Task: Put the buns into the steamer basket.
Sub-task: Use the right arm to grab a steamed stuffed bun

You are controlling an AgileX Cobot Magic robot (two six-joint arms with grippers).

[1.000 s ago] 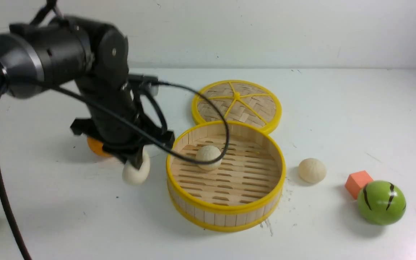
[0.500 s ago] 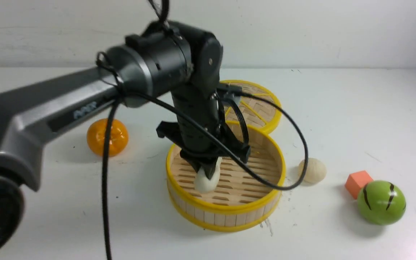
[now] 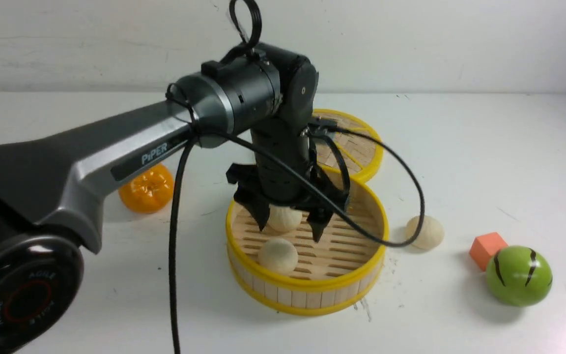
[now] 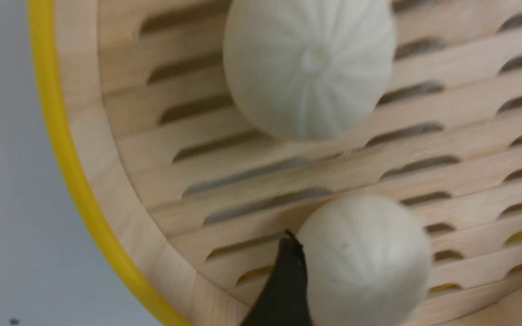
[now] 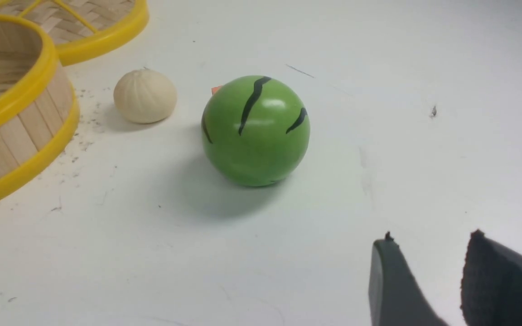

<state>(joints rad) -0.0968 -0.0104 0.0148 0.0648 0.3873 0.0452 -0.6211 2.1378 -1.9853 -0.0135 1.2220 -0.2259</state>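
**Cream, light, apt to roll: one bun (image 3: 424, 232) still out**

My left jaws hang spread wide, gripping nothing, over the basket (image 3: 307, 284). Two buns (image 3: 277, 255) sit inside, one between the jaws. My right jaws stand part open, empty, near the desk (image 3: 460, 147). The outside bun lies just beside the basket. It looks ridged, so I'd pinch its widest middle.
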